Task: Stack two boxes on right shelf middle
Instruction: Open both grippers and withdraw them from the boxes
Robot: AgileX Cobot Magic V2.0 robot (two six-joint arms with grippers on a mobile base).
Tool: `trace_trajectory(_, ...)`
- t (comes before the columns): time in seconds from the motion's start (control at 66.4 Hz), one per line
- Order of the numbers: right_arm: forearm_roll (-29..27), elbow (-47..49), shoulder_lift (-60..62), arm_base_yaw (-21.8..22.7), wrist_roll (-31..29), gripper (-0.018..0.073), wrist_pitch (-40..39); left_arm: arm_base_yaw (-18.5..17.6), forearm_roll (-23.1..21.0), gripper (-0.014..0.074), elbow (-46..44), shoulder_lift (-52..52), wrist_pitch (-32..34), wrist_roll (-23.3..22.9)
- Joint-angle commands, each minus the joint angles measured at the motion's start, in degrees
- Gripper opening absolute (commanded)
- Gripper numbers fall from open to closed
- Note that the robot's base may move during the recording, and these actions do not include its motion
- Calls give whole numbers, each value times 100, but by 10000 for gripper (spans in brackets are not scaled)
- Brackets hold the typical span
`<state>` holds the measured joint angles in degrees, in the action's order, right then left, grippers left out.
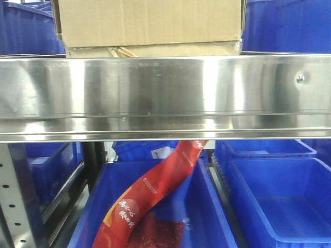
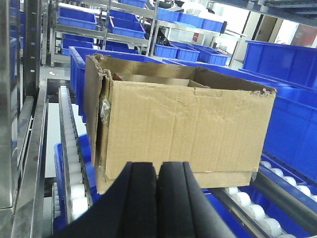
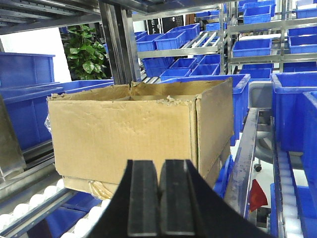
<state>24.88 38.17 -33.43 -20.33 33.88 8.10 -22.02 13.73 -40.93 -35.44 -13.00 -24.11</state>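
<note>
Steel racking loaded with blue bins fills the background in every view. Across the front view runs a shelf beam (image 1: 165, 98), and on the roller level above it sits the box (image 1: 150, 26), open-topped cardboard with torn edges; only its lower part shows there. Below the beam, a red packet (image 1: 155, 191) leans in a bin (image 1: 207, 217), with another bin (image 1: 282, 199) just beside it on the right.

From the left wrist view the box (image 2: 181, 131) rests on rollers (image 2: 74, 173), tall bins (image 2: 292, 99) close on its far side. The left gripper (image 2: 157, 198) hangs in front of the box's near wall, jaws pressed together with nothing between them.

From the right wrist view the box (image 3: 133, 131) stands between bins on both sides, a rack post (image 3: 116, 44) and a plant (image 3: 86, 49) behind. The right gripper (image 3: 158, 203) is likewise closed and empty, facing the box's wall.
</note>
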Motion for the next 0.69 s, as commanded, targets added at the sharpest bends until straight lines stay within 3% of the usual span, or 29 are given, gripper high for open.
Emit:
trace_trajectory(0.0,67,-12,17,25,-55,-162,-112,8,13,-111,4,32,116,-3)
trace_trajectory(0.135,-187,-26,162,25,-140,-162,257,8,13,-111,4,32,116,-3)
trace_trajectory(0.196,-910,-117,299,38,-1262,-162,361,8,13,-111,4,32,116,-3)
trace_trajectory(0.256,-1261,-357,518,126,-2366,-162,47,8,13,-111,4,32,116,-3)
trace_trajectory(0.346,-1761,-944,879,482,-2823,-162,-664,8,13,-111,4,32,116,-3)
trace_trajectory(0.512,-2058,-1945,1540,1530,-2989,-162,-859,8,13,-111,4,32,116,-3)
trace_trajectory(0.677,-2117,-2782,2253,2232,-2989,-162,-810,8,13,-111,4,32,116,-3)
